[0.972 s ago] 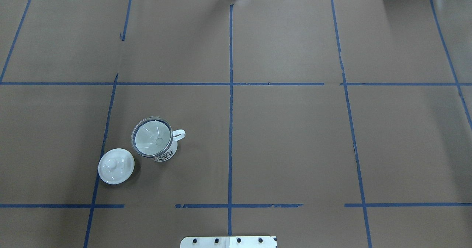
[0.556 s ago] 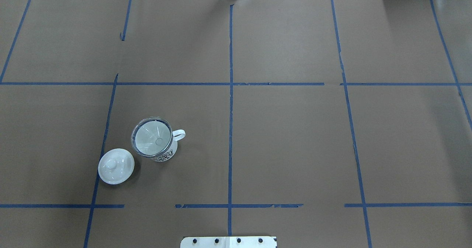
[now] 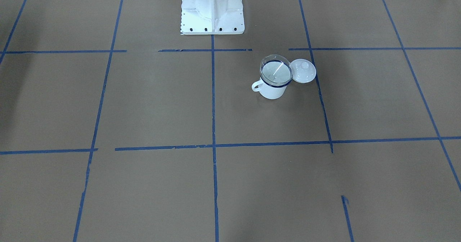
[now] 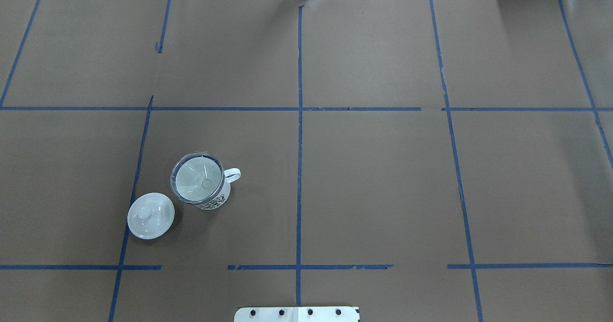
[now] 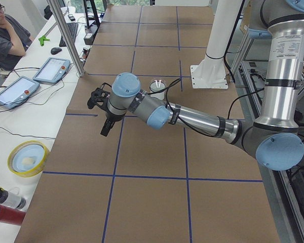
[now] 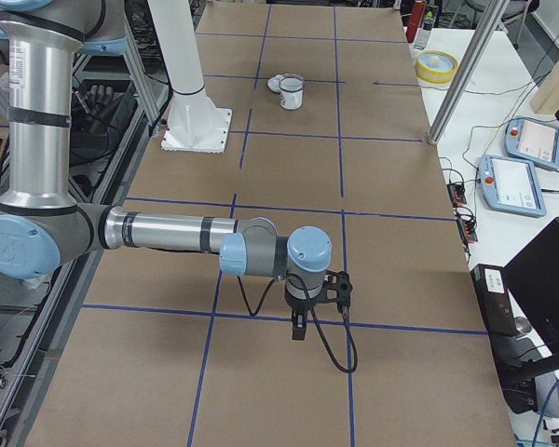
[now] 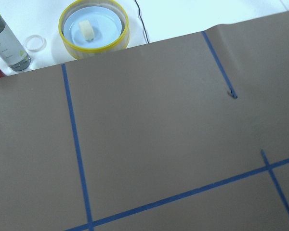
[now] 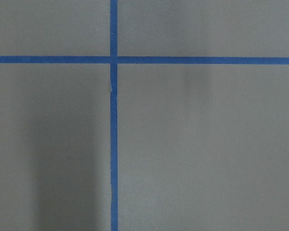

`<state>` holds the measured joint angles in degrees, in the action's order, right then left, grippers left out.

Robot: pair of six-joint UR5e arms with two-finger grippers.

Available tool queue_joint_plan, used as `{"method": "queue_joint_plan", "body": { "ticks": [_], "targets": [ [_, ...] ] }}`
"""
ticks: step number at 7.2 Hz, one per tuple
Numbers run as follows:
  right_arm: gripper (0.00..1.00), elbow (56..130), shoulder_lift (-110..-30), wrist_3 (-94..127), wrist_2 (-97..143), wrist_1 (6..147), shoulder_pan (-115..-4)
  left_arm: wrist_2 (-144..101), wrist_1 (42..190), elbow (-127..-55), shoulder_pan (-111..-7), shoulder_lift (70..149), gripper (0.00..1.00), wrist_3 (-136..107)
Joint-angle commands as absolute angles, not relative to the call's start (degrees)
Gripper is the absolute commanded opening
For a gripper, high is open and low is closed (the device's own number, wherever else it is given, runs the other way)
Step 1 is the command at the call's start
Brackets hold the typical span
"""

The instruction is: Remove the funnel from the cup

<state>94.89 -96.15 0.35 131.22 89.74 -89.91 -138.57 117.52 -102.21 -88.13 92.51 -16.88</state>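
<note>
Only the left hand has moved in the past second: the funnel [image 4: 197,179] remains seated in the cup [image 4: 214,202] beside the lid [image 4: 151,215] on the desk [image 4: 373,183], while the left hand [image 5: 105,127] and right hand [image 6: 299,328] hang well apart, both open, so removal has not begun.

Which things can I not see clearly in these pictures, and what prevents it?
1. Spout of the funnel: the wall of the cup hides how deep it reaches, in every view.
2. Left gripper: it shows only in the exterior left view, but it is open.
3. Right gripper: it shows mainly in the exterior right view, but it is open too.
4. Print on the cup: too small to read in the overhead view.
</note>
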Motion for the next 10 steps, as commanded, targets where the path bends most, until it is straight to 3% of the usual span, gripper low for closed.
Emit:
{"method": "queue_joint_plan", "body": {
  "ticks": [1,4,6,8,10],
  "targets": [
    [1.00,94.9,-96.2,0.4,131.2,89.7,-89.9,-138.0,136.6,-101.6,-77.9,91.2,1.00,-26.4],
    [1.00,94.9,-96.2,0.4,131.2,89.7,-89.9,-137.7,136.1,-102.7,-59.3,98.2,1.00,-57.8],
    [1.00,94.9,-96.2,0.4,131.2,89.7,-89.9,-125.1,131.5,-106.3,-46.6,102.2,1.00,-69.7],
    [1.00,94.9,-96.2,0.4,131.2,89.7,-89.9,-117.3,106.0,-110.8,-41.8,113.1,1.00,-70.2],
    [1.00,94.9,-96.2,0.4,131.2,89.7,-89.9,-113.6,94.4,-110.8,-36.6,118.8,1.00,-74.0]
  ]
}}
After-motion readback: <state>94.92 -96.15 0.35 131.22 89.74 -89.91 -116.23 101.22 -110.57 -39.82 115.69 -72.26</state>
